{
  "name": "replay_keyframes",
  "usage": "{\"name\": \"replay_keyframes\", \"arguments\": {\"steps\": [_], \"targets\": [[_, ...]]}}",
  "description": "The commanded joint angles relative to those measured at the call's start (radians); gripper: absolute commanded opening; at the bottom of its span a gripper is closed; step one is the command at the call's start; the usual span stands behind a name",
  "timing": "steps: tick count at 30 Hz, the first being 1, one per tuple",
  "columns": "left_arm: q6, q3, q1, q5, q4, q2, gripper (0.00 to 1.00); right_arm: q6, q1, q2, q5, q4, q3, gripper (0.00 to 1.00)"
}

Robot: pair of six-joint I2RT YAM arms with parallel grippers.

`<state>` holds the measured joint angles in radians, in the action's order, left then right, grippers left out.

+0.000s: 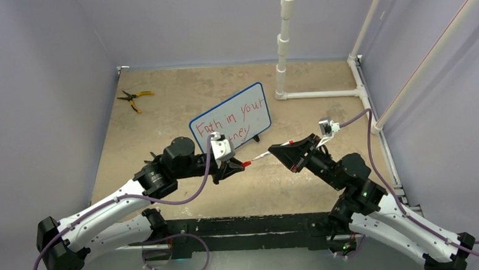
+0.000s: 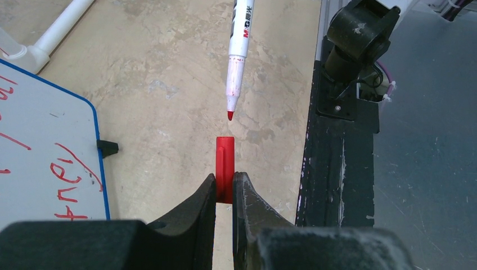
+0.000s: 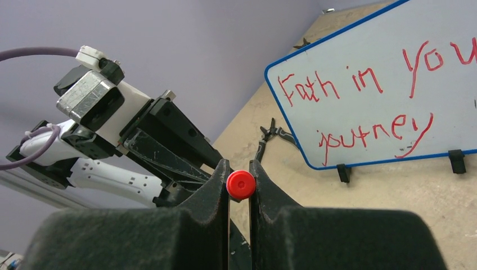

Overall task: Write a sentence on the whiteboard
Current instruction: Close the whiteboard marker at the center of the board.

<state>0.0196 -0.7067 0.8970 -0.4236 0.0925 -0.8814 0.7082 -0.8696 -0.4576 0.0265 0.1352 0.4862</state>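
Note:
The whiteboard [image 1: 255, 96], blue-framed on two black feet, stands tilted mid-table. The sentence [image 1: 231, 120] in red marker reads "Fath in your journey" in two lines; it shows clearly in the right wrist view [image 3: 365, 135] on the whiteboard [image 3: 360, 56]. My left gripper [image 1: 231, 170] is shut on the red marker cap [image 2: 225, 163], in front of the board. My right gripper [image 1: 276, 151] is shut on the white marker [image 2: 240, 45]; its red rear end [image 3: 241, 184] sits between the jaws. The marker's red tip points at the cap's open end, a short gap away.
Yellow-handled pliers [image 1: 135, 98] lie at the far left. A white pipe frame [image 1: 282, 52] stands at the back right, with pipes along the right edge. The black front rail [image 1: 242, 224] marks the table's near edge. The board's edge [image 2: 95, 146] is left of the cap.

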Motion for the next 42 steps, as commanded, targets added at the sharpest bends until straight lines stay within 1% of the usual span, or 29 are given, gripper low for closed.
{"name": "replay_keyframes", "arguments": {"steps": [1, 13, 42], "targets": [[-0.005, 0.006, -0.005, -0.024, -0.036, 0.003, 0.0, 0.007, 0.004, -0.004, -0.024, 0.036, 0.025, 0.0], [-0.012, 0.013, -0.005, -0.035, -0.055, 0.011, 0.0, 0.0, 0.006, -0.034, -0.024, 0.029, 0.031, 0.0], [-0.011, 0.019, -0.005, -0.018, -0.068, 0.023, 0.0, -0.003, 0.009, -0.026, -0.025, 0.019, 0.035, 0.0]]}}
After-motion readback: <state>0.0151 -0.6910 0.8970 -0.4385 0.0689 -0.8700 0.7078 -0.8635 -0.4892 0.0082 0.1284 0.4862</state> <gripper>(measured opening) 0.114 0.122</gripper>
